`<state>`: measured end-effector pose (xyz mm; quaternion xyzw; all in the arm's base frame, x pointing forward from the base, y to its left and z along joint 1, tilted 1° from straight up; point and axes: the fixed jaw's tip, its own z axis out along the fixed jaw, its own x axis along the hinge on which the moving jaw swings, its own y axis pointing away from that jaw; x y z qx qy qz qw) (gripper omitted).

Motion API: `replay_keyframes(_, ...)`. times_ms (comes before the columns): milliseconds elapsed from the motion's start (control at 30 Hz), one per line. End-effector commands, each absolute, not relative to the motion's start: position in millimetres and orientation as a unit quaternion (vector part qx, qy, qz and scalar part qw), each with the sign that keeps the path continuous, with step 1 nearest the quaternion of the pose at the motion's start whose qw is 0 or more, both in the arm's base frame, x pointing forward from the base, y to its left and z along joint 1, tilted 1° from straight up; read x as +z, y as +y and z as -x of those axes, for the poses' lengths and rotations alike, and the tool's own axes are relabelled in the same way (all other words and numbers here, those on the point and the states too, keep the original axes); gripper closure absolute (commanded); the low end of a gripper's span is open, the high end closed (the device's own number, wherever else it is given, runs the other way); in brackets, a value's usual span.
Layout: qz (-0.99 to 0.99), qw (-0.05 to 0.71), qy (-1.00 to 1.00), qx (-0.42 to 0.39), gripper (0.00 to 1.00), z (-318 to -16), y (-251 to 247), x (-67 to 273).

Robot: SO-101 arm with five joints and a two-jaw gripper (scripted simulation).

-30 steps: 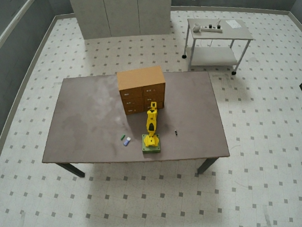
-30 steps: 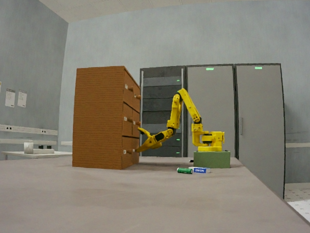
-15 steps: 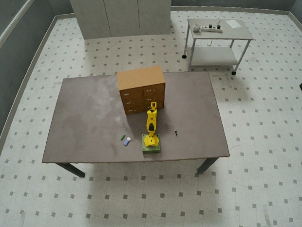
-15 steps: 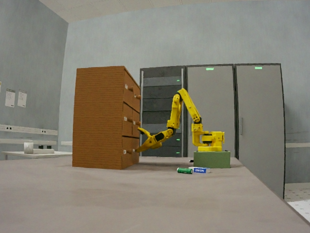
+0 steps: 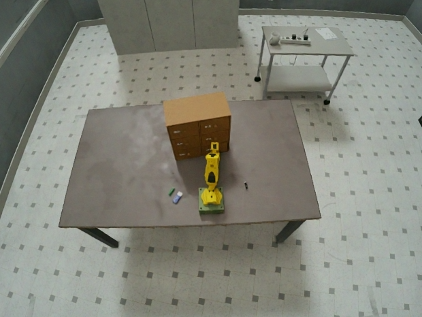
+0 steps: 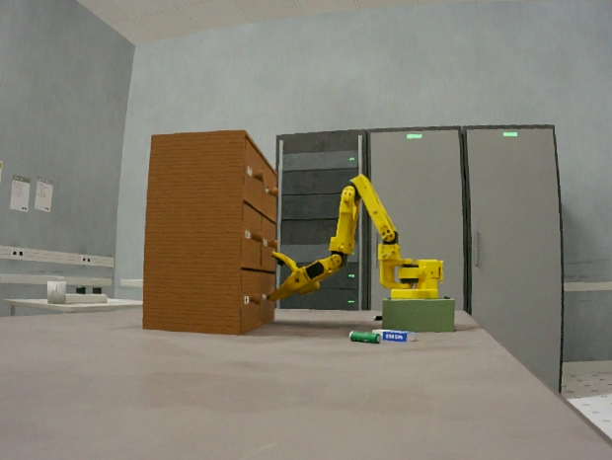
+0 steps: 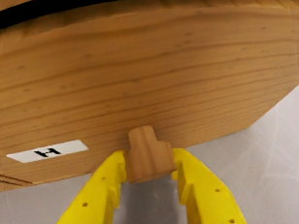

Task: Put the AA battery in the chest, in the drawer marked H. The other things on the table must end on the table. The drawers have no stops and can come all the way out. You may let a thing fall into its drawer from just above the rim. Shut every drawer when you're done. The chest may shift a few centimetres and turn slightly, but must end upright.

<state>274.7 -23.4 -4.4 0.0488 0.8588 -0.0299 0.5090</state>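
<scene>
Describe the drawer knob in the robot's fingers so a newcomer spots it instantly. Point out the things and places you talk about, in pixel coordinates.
Find the brown chest (image 5: 197,109) (image 6: 194,232) on the table (image 5: 119,190) (image 6: 296,395). Low on its drawer front, a stubby wooden knob (image 7: 148,156) sits between the yellow fingers. Unlike the chest's other knobs, it is gripped and its drawer's white label (image 7: 48,151) reads H.

Yellow arm (image 5: 212,170) (image 6: 345,217); wood-grained brown chest (image 5: 197,109) (image 6: 194,232); green base block (image 5: 211,211) (image 6: 419,315); white floor (image 5: 204,292), grey squares.
</scene>
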Motion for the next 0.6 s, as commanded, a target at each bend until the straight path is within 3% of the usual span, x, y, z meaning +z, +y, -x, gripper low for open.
replay_keyframes(0, -0.041, 0.513, 0.857, -0.023, 1.00, -274, -18, -3)
replay_keyframes(567, -0.048, 0.513, 0.856, -0.032, 1.00, -264, -24, -2)
